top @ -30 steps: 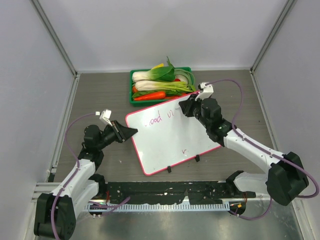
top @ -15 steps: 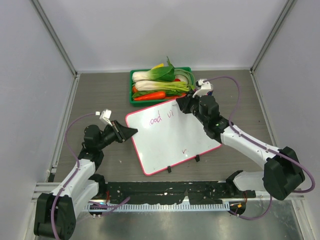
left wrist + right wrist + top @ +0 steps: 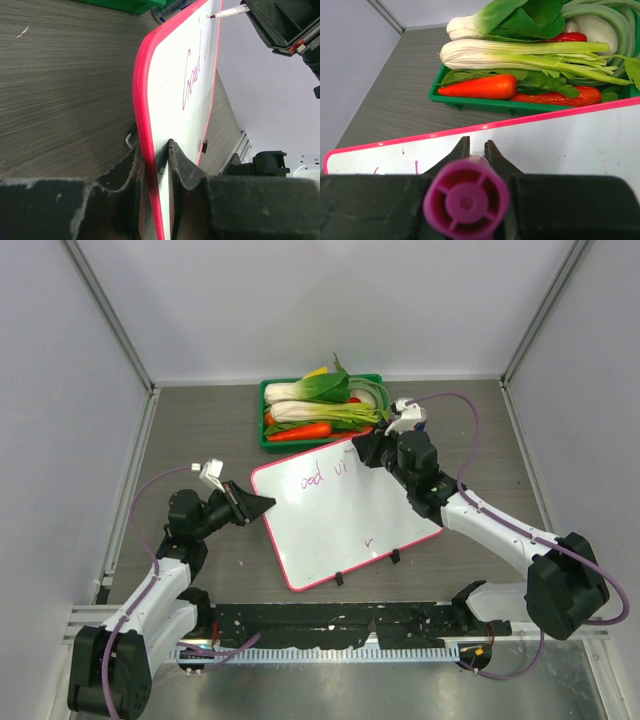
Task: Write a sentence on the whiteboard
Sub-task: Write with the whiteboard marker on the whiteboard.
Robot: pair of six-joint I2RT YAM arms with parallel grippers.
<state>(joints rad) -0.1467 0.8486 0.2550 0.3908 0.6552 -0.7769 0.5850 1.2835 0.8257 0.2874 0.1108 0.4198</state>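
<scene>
Top external view: a grey wood-grain table (image 3: 200, 430) carries the whiteboard (image 3: 340, 515), a glossy white board with a pink-red frame that is propped up at a tilt and turned at an angle between the two arms. Its far edge lies just beside a green tray (image 3: 265, 415) holding leafy greens and a carrot (image 3: 477, 86). The left gripper (image 3: 262, 504) meets the board's left edge, and the left wrist view shows its jaws closed on the pink frame (image 3: 142, 125), one finger on either face. The right gripper (image 3: 362, 450) hangs over the board's far right corner. In the right wrist view its fingers (image 3: 464, 148) clamp a marker (image 3: 466, 200) with a magenta-purple end cap, and in the left wrist view the marker's tip is down close to the white surface near the far edge. The sentence (image 3: 322, 475) is only partly written, a thin magenta line reading about "Good vi" along the upper part of the board. A small lone purple tick (image 3: 369, 539) sits lower down. Two black clips (image 3: 394, 556) grip the near edge.
</scene>
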